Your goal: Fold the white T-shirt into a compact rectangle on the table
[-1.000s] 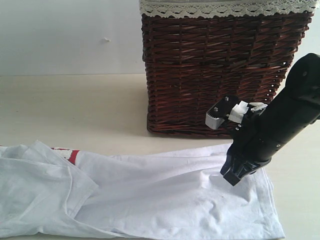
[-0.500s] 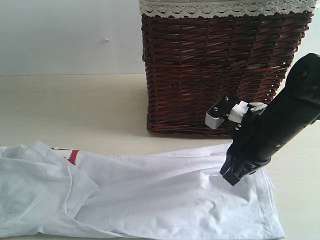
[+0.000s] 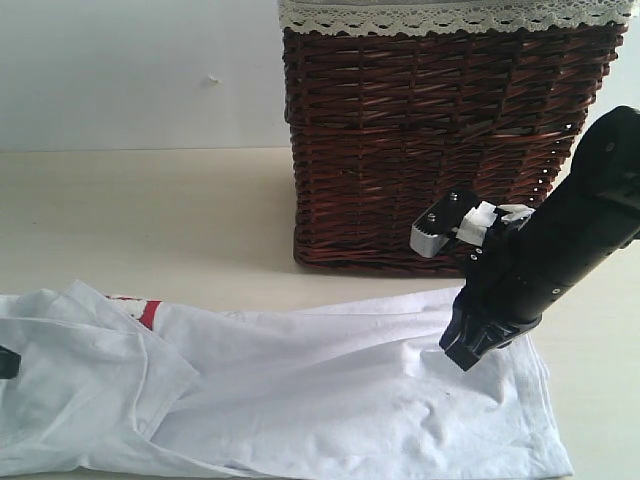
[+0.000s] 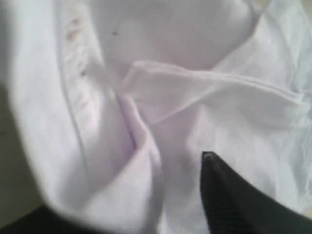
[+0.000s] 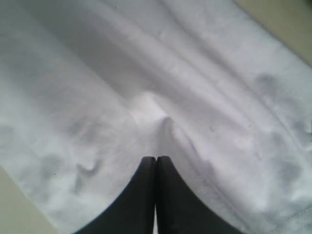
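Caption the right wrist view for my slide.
Right gripper, jaws shut, hovers empty above a puckered ridge of the white T-shirt lying on the table.

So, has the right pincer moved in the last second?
No. The right pincer sits at the same spot below the lower right part of the wicker basket, with its tip above the white T-shirt.

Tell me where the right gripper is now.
Exterior view, right side: the right gripper is shut, tips hovering over that end of the white T-shirt, just in front of the wicker basket.
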Robot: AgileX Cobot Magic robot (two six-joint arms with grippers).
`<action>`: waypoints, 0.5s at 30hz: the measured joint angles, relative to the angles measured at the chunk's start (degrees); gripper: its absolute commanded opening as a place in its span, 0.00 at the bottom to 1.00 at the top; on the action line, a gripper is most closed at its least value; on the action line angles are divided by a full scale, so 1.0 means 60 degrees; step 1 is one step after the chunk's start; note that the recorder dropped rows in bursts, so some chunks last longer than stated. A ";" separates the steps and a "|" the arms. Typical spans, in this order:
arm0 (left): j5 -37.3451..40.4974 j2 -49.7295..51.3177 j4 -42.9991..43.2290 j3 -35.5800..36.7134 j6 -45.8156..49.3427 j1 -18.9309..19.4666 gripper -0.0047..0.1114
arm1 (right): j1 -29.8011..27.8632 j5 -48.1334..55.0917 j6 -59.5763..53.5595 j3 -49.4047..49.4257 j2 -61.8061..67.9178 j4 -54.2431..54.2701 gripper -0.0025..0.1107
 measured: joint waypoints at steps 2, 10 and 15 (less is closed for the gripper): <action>-0.0142 0.0041 0.0333 0.0000 -0.0024 -0.0485 0.04 | 0.0000 0.0000 0.0000 0.0000 0.0000 0.0018 0.02; 0.0551 -0.0074 0.0838 -0.0604 -0.0690 -0.0702 0.04 | 0.0000 0.0000 0.0000 0.0000 0.0000 0.0038 0.02; 0.0884 -0.0913 0.2113 -0.1461 -0.2586 -0.0238 0.04 | 0.0000 -0.0056 0.0232 0.0000 0.0000 -0.0356 0.02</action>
